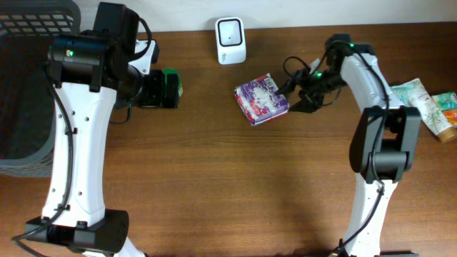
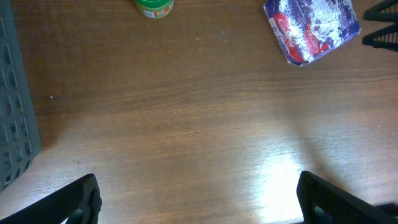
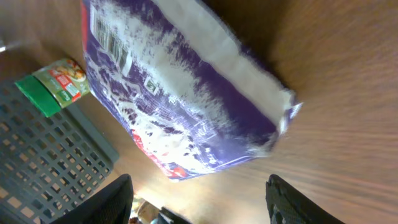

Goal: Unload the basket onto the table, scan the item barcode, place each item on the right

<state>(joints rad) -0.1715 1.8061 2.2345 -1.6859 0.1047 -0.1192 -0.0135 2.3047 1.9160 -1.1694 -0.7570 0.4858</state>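
The item is a purple and white packet [image 1: 261, 98] lying flat on the table in front of the white scanner [image 1: 230, 41]. In the right wrist view the packet [image 3: 180, 99] fills the upper frame, with a barcode [image 3: 112, 40] on its upward face. My right gripper [image 1: 300, 96] sits just right of the packet, open; nothing lies between its fingers [image 3: 199, 205], and the packet is just beyond their tips. My left gripper [image 1: 158, 91] hovers at the back left, wide open [image 2: 199, 199] over bare wood, with the packet [image 2: 313, 28] far ahead to its right.
A green-capped container [image 1: 171, 84] stands by the left gripper, also seen as the green cap [image 2: 154, 7]. A grey basket [image 1: 28, 86] fills the left edge. Tubes and packets [image 1: 421, 100] lie at the right edge.
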